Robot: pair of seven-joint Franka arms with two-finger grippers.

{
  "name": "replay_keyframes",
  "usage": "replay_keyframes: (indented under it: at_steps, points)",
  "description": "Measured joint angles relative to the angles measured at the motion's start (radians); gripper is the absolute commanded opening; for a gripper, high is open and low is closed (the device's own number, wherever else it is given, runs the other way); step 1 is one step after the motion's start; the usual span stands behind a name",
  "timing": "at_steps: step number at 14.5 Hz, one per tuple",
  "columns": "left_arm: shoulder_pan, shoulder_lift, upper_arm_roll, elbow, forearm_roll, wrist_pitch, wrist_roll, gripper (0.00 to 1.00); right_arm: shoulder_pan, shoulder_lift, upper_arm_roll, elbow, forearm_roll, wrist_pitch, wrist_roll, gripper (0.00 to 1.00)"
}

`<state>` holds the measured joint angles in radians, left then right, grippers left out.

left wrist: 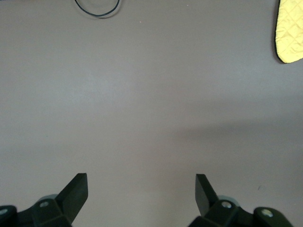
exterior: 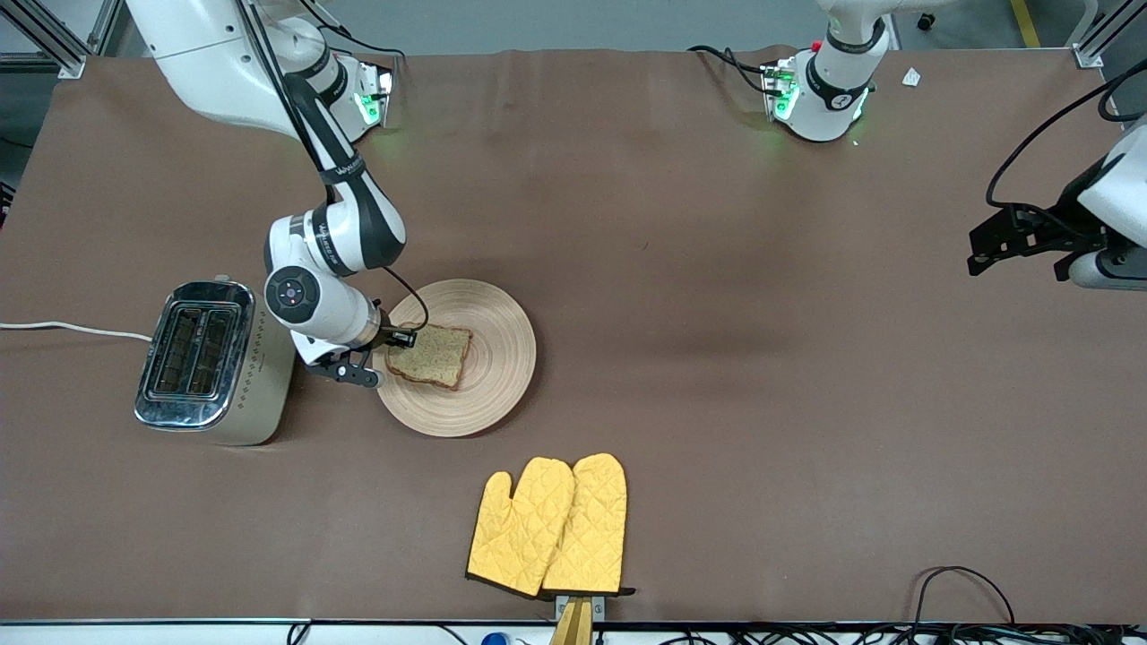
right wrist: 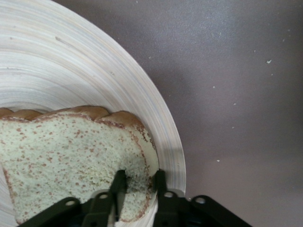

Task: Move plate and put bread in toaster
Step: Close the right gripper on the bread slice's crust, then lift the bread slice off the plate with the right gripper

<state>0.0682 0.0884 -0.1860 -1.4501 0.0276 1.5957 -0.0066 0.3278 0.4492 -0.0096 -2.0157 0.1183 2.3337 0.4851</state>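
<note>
Even overhead light, sharp views
Glare on the toaster [exterior: 193, 358] chrome; soft shadow beside the plate [exterior: 502, 358]

Right gripper [exterior: 387, 351] at the bread [exterior: 432, 355] on the plate [exterior: 488, 358], beside the toaster [exterior: 211, 362]

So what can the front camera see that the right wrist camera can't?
Only the front view shows the toaster, the yellow mitts, and the left tool waiting open over the table at the left arm's end. Only the right wrist view shows up close the right tool with one finger on top of the bread and one at its crust edge. Both show the bread on the plate and the brown table.
</note>
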Motion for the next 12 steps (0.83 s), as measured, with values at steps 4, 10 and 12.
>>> replay_keyframes:
  at_steps: [4, 10, 12]
  points:
    - [0.0, -0.02, -0.016, -0.023, 0.005, 0.011, -0.008, 1.0, 0.0, 0.0, -0.001, 0.004, 0.0, -0.004, 0.0, 0.02]
    - [0.001, -0.021, -0.016, -0.025, 0.005, 0.012, -0.008, 1.0, 0.0, 0.001, -0.003, 0.056, 0.0, -0.104, 0.0, 0.0]
    - [0.001, -0.021, -0.016, -0.025, 0.005, 0.012, -0.008, 1.0, -0.001, 0.001, -0.006, 0.14, 0.0, -0.235, 0.0, 0.0]
